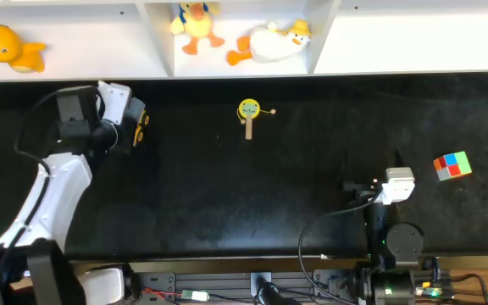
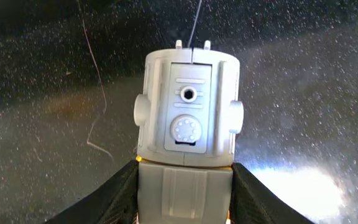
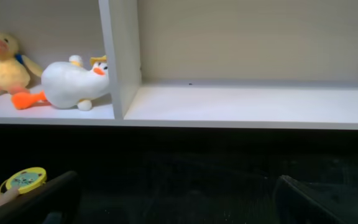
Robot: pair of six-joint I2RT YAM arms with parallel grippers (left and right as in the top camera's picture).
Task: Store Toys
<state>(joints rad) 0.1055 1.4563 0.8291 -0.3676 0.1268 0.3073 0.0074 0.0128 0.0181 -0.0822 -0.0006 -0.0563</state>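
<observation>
Step in hand, as I read it: get the toy vehicle (image 2: 188,109) into a shelf (image 1: 161,38) bay.

The left gripper (image 2: 185,186) is clamped on it. Its fingers (image 2: 120,196) are closed to the width of the toy's lower body, with both pads on its sides and one end poking out past the tips. In the top view the toy sits at the upper left of frame, just below the shelf edge. It is nearest the left bay, where the orange duck (image 1: 13,48) is. It is lifted off the table.

To do it well:
- Grip firm and raise enough to clear the shelf lip.
- Enter to the right of the duck, not onto it.
- Set it down upright and release only once it is seated.

The right gripper (image 3: 176,196) is spread wide and holds nothing, at the lower right of the top view.

Not yet stored: the rattle (image 1: 249,113) at upper centre and the cube (image 1: 451,165) at far right, both on the table.
</observation>
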